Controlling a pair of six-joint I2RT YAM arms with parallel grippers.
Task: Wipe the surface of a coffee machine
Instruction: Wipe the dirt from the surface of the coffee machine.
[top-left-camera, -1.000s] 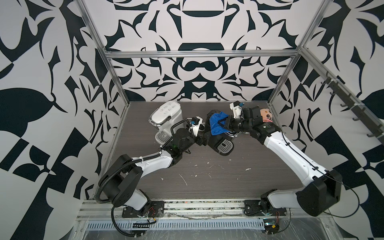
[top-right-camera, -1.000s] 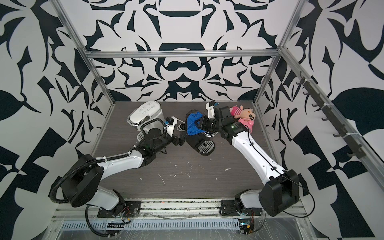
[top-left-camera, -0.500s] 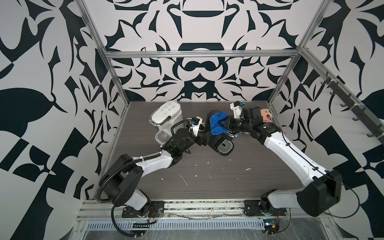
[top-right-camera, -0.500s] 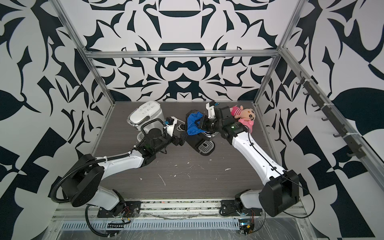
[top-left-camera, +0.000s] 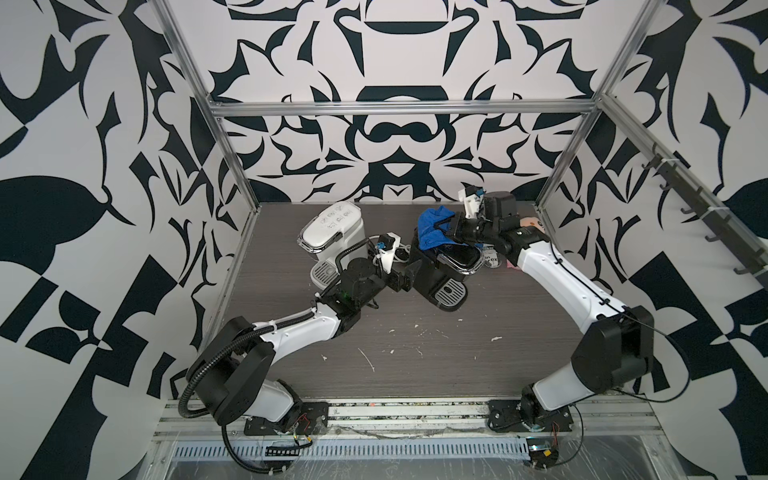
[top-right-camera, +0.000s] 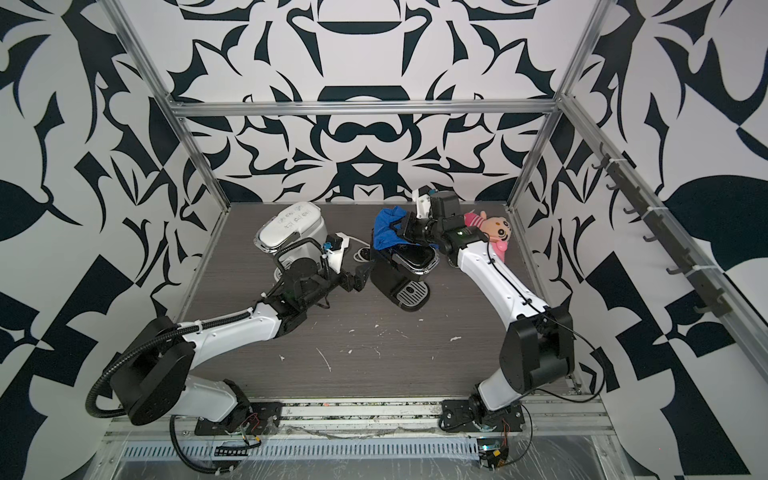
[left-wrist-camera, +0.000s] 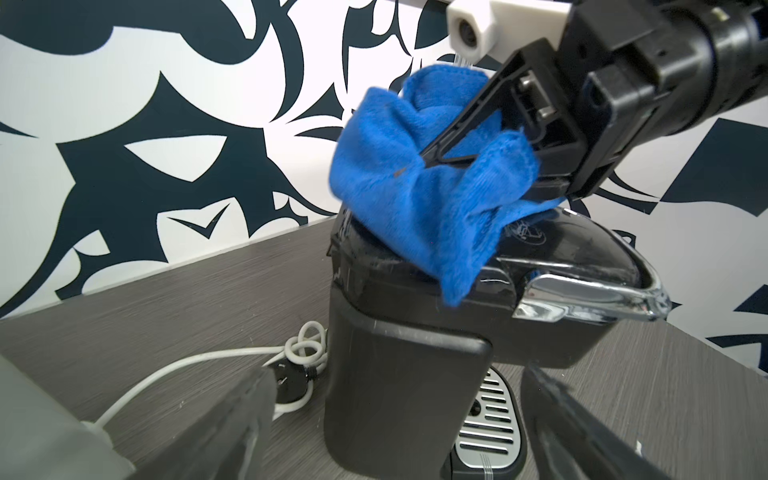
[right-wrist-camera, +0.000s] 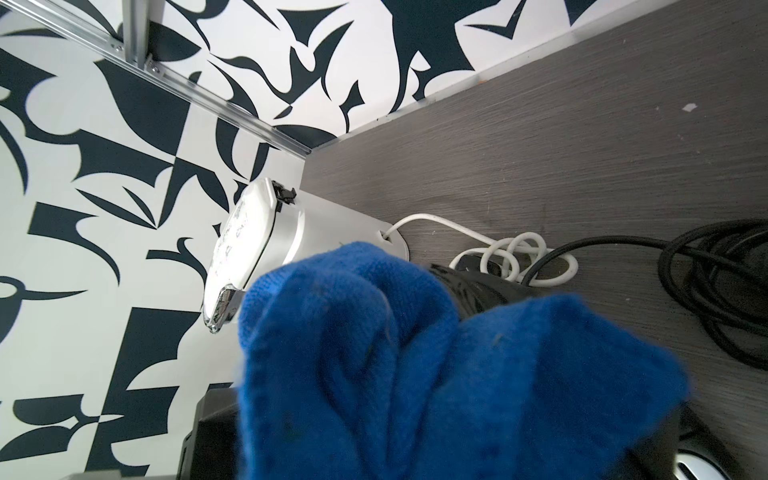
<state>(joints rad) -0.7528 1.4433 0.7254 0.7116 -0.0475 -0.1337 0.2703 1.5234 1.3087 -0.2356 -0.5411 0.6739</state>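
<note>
From here my left gripper (top-right-camera: 362, 277) hangs with its jaws spread wide just left of the black coffee machine (top-right-camera: 388, 282) mid-table, the right gripper (left-wrist-camera: 428, 160) behind it is pinching a bunched blue cloth (top-right-camera: 384, 232) resting on that machine's lid, and a white coffee machine (top-right-camera: 291, 230) sits far left.

Two coffee machines (top-left-camera: 428, 276) (top-left-camera: 332, 224), seemingly one cloth (top-left-camera: 430, 227).
</note>
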